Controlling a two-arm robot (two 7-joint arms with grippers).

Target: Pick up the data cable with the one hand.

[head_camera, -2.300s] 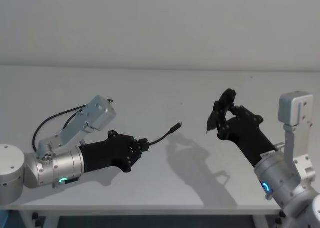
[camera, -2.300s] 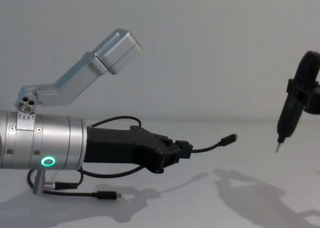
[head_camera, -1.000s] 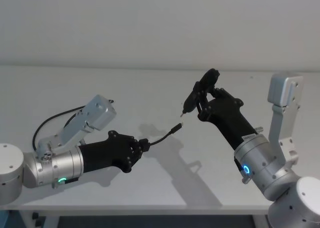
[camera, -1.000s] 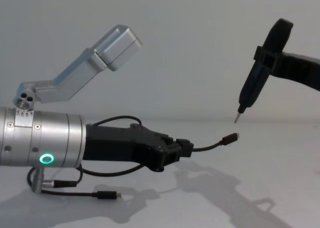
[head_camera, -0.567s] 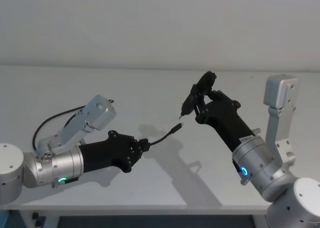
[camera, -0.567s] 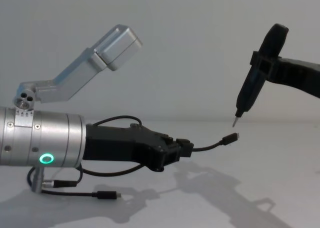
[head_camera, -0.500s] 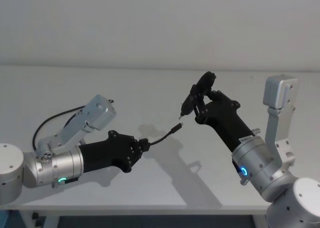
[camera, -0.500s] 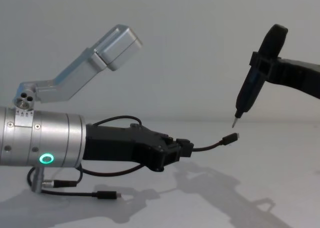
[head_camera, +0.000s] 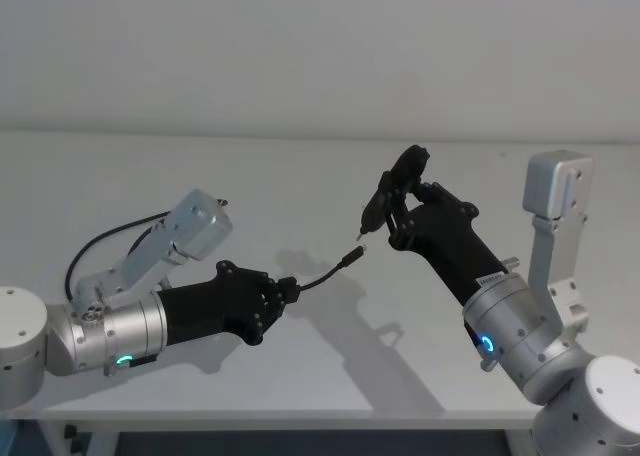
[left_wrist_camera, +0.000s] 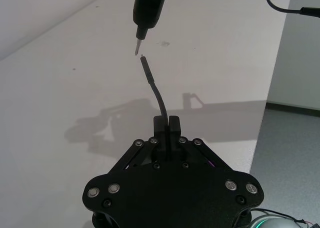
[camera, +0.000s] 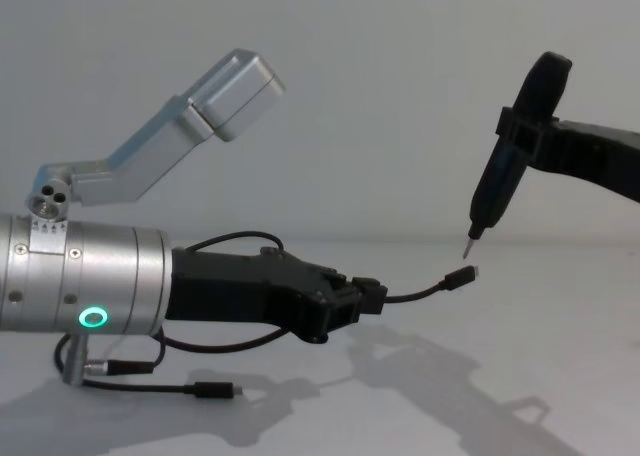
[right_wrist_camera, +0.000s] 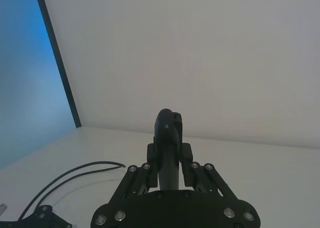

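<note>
The left gripper (head_camera: 285, 292), pinched tight on the cable (head_camera: 326, 273) just behind its plug, holds that end over the middle of the table (head_camera: 300, 171), seemingly so the pointed tool (camera: 497, 191) clasped in the right gripper (head_camera: 406, 206) can meet it.

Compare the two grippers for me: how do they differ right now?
The left gripper is shut on the data cable just behind one plug; the right gripper is shut on a black pointed tool. The left gripper reaches low and nearly level over the table; the right gripper sits higher, its tool tip angled down just above the plug. Both are black, two-fingered and shut.
</note>
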